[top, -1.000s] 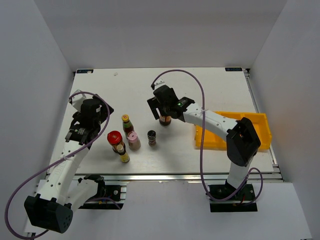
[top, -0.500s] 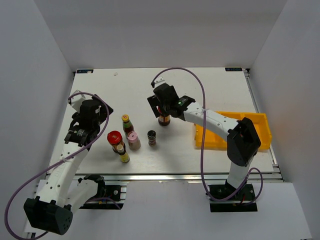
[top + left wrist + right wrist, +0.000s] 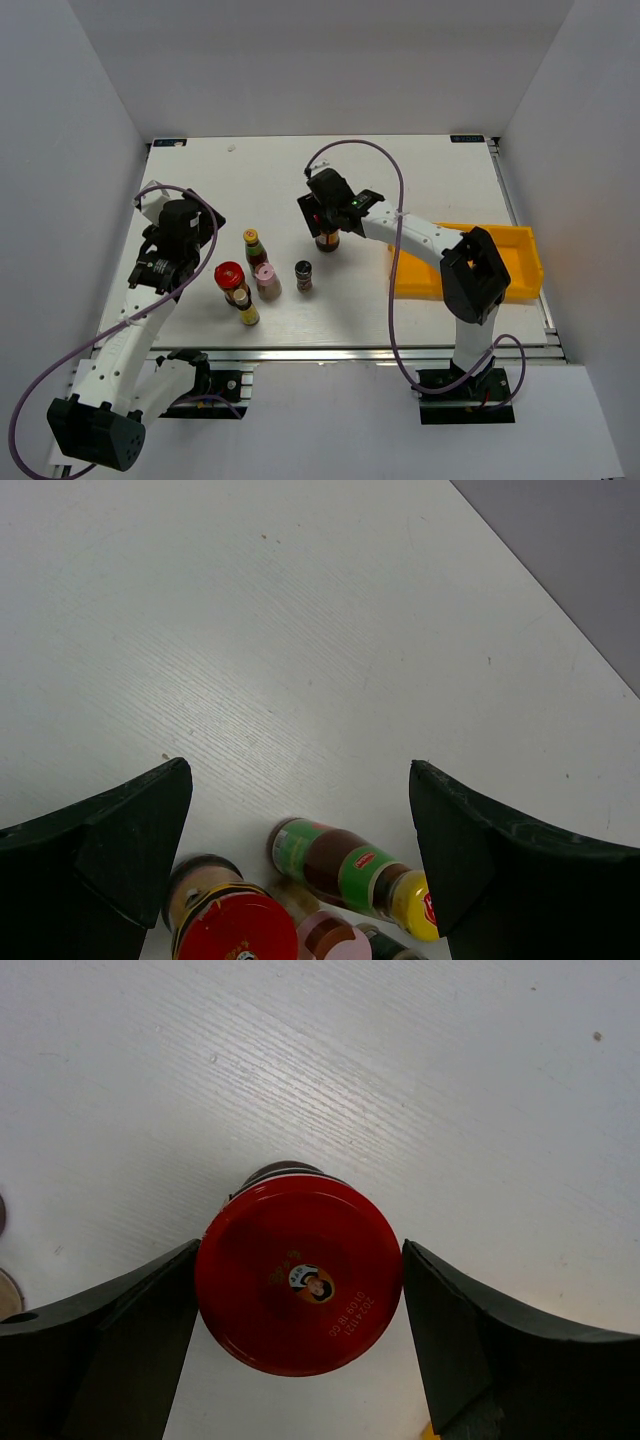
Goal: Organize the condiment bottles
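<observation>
Red-capped jar (image 3: 298, 1290) upright mid-table, well left of yellow tray (image 3: 522, 262). Right gripper (image 3: 326, 217) clamped on its cap; fingers (image 3: 120, 1330) touch both sides. Left gripper (image 3: 298, 780) spread wide, holding nothing, over bare white table (image 3: 420, 180) at left. Cluster just right of it: second red-capped jar (image 3: 230, 274), pink-capped bottle (image 3: 266, 280), black-capped bottle (image 3: 303, 272), far slim bottle (image 3: 252, 243), near slim bottle (image 3: 247, 314).

I see a yellow tray (image 3: 522, 262) lying on the white tabletop (image 3: 430, 180), against its right edge toward the near corner. Part of it is covered, so I can't tell what it holds.
</observation>
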`<action>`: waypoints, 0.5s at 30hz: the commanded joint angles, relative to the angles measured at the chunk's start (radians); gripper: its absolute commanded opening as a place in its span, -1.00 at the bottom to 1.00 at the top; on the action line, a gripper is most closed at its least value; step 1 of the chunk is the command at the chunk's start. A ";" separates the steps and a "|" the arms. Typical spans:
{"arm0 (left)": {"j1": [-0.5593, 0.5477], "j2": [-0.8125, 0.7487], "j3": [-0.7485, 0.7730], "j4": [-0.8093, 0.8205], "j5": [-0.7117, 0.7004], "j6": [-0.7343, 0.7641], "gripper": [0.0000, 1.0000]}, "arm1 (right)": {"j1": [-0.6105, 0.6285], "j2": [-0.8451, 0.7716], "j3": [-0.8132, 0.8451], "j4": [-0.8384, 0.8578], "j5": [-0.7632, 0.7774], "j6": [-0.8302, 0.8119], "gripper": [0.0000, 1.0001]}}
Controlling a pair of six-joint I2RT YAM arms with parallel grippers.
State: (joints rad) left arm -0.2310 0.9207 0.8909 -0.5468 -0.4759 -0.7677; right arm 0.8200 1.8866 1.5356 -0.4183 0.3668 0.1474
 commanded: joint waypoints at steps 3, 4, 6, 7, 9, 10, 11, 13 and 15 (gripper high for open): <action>0.004 -0.016 -0.009 -0.001 -0.017 0.001 0.96 | -0.018 -0.024 -0.014 0.036 -0.048 0.041 0.54; 0.002 -0.016 -0.009 -0.001 -0.013 0.001 0.96 | -0.018 -0.030 -0.017 0.055 -0.048 0.040 0.50; 0.004 -0.014 -0.009 -0.001 -0.012 0.001 0.96 | -0.018 -0.032 -0.016 0.061 -0.048 0.032 0.32; 0.002 -0.014 -0.007 -0.002 -0.010 0.001 0.96 | -0.019 -0.029 -0.012 0.053 -0.048 0.032 0.25; 0.002 -0.016 -0.007 -0.007 -0.015 -0.002 0.96 | -0.019 -0.027 -0.002 0.044 -0.042 0.034 0.01; 0.004 -0.019 -0.007 -0.007 -0.018 -0.004 0.96 | -0.019 -0.030 0.000 0.036 -0.040 0.035 -0.14; 0.002 -0.022 -0.009 -0.005 -0.017 -0.004 0.96 | -0.019 -0.035 0.001 0.035 -0.032 0.035 -0.18; 0.004 -0.026 -0.012 -0.004 -0.015 -0.004 0.96 | -0.019 -0.062 0.001 0.029 -0.011 0.038 -0.30; 0.004 -0.029 -0.013 -0.001 -0.013 -0.002 0.97 | -0.024 -0.095 -0.006 0.030 0.021 0.026 -0.32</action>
State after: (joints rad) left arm -0.2310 0.9169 0.8898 -0.5468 -0.4782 -0.7681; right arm 0.8021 1.8809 1.5265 -0.3985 0.3386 0.1772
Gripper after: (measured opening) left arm 0.983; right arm 0.743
